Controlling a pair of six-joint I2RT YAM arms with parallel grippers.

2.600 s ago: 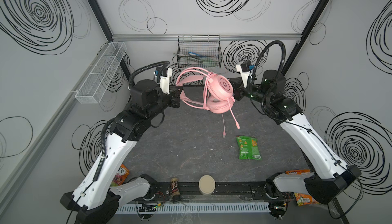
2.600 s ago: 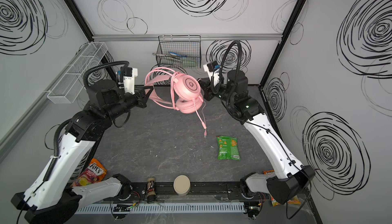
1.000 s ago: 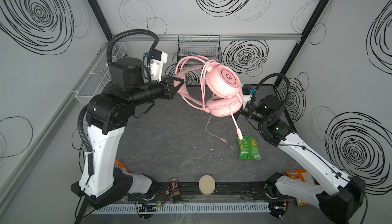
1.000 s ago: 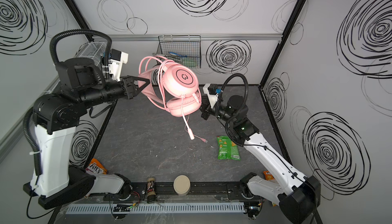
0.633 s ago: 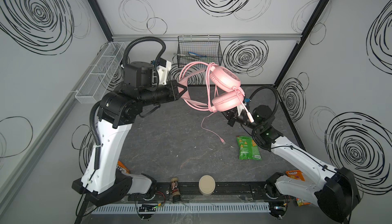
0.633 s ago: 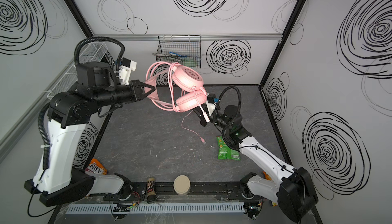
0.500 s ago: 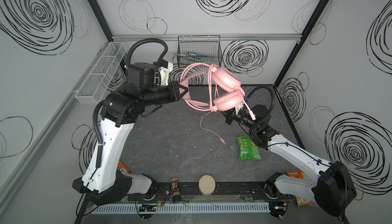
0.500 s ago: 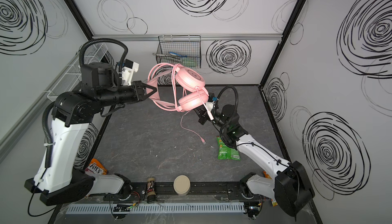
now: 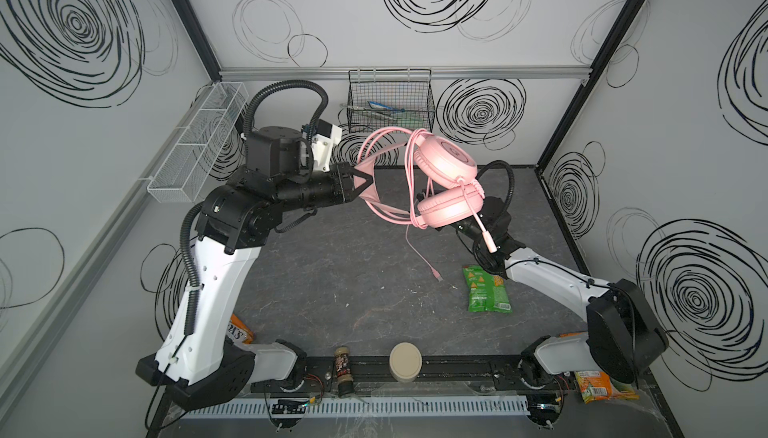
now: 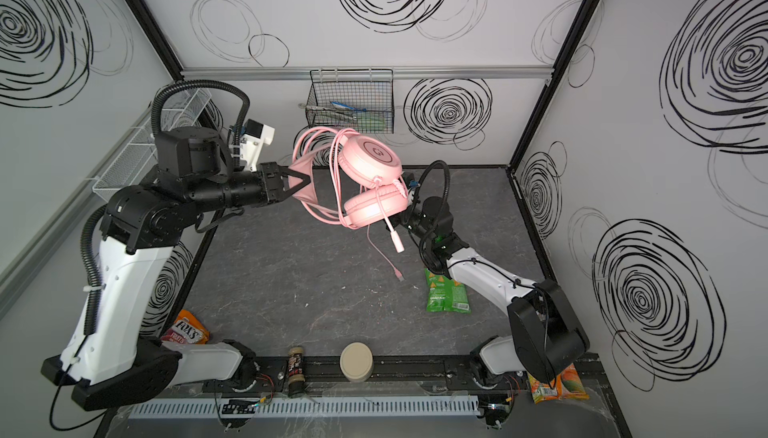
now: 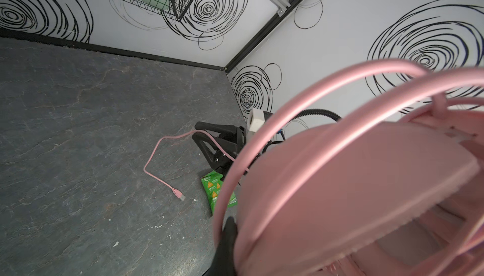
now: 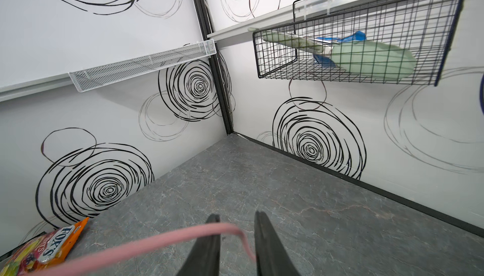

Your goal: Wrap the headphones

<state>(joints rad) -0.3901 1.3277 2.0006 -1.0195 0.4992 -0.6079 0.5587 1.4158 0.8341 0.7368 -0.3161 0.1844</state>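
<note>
Hanging in mid-air just in front of the wire basket (image 9: 390, 69), the headphones (image 9: 446, 162) dangle from the left gripper (image 9: 368, 177), whose jaws pinch the headband (image 9: 371, 197); raised so, I judge, to let the cable (image 9: 419, 249) fall free for winding; farther from the basket, under the lower earcup (image 9: 449, 207), the right gripper (image 12: 237, 215) stands slightly parted, cable running loose through the gap, probably guiding it; the plug (image 9: 437, 277) rests on the table (image 9: 332, 282) farther out still.

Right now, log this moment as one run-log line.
left jaws: shut on headphones headband, held aloft | right jaws: open, cable passing between | cable: partly looped over headphones, plug end on table
</note>
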